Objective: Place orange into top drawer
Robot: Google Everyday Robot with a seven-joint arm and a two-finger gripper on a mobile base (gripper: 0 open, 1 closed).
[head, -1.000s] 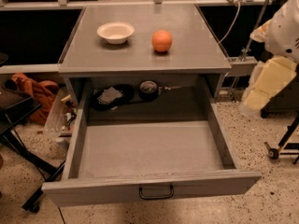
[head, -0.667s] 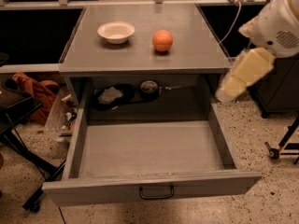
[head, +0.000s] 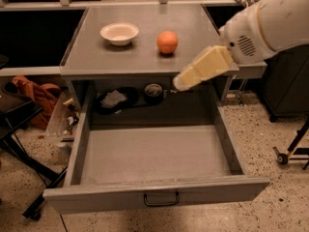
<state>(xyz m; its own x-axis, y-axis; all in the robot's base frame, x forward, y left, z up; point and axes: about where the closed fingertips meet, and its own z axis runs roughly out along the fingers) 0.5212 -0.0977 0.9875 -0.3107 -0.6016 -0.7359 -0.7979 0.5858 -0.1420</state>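
The orange [head: 167, 42] sits on the grey cabinet top [head: 145, 52], right of the white bowl [head: 119, 33]. The top drawer [head: 154, 153] is pulled fully open toward me, its inside bare, with the flat front panel and dark wire handle [head: 161, 199] nearest me. My gripper [head: 182, 82], cream-coloured on the white arm [head: 270, 18], reaches in from the upper right. It hovers over the drawer's back right part, just in front of the cabinet top's front edge, below and slightly right of the orange. It holds nothing that I can see.
Behind the open drawer, the cabinet recess holds a dark round object [head: 154, 90] and crumpled items [head: 112, 99]. An orange-red cloth [head: 36, 93] and dark stand legs [head: 29, 163] lie on the floor at the left. A wheeled stand base [head: 289, 153] is at the right.
My arm has swung in from the right edge toward the left, bringing the gripper from beside the cabinet to over the drawer's back right, near the orange. The orange, bowl and drawer have not moved.
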